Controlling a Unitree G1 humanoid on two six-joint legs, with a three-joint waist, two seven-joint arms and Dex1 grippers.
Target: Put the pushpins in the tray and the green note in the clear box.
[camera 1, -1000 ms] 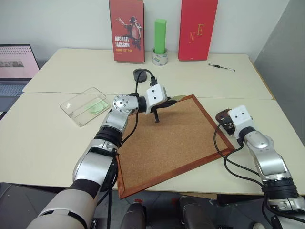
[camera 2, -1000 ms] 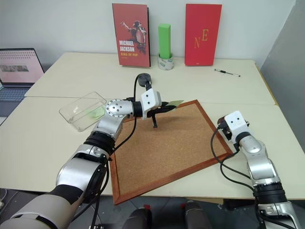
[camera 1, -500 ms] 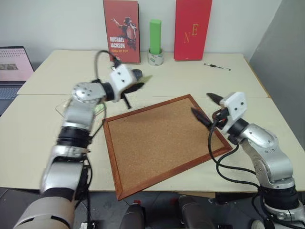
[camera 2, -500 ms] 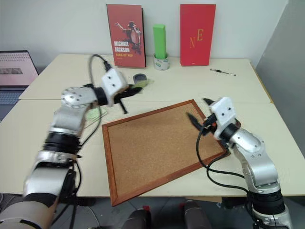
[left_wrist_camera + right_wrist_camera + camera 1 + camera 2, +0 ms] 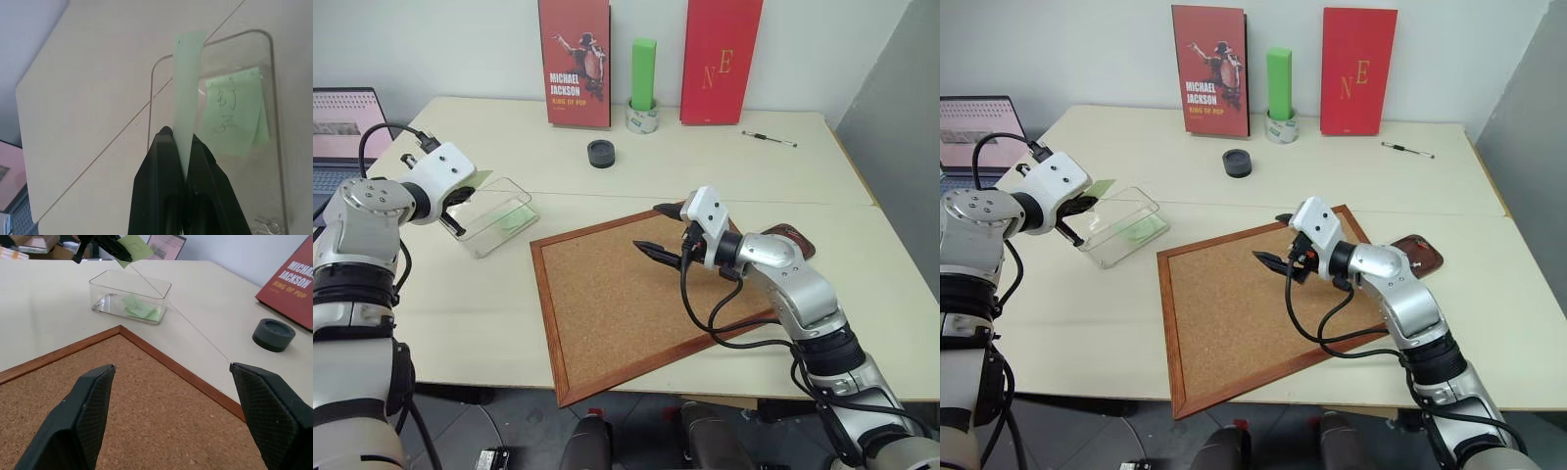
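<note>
My left gripper [image 5: 460, 196] is shut on a pale green note [image 5: 476, 179] and holds it edge-on just above the near left rim of the clear box [image 5: 494, 230]. The left wrist view shows the note [image 5: 188, 93] pinched between the black fingers [image 5: 156, 166]. Another green note [image 5: 234, 112] lies flat inside the box. My right gripper [image 5: 651, 227] hovers open over the corkboard [image 5: 607, 304], with nothing between its fingers. The dark red-brown tray [image 5: 795, 238] sits at the board's right edge, partly behind my right arm. No pushpins can be made out.
A black round puck [image 5: 601, 153] lies behind the board. Two red books, a green upright block [image 5: 642, 73] on a tape roll and a pen [image 5: 769, 138] line the back of the table. A laptop [image 5: 342, 137] stands at the far left.
My left arm swung left with the green note, from over the corkboard to the clear box. My right gripper moved left from the tray to over the board, still open.
</note>
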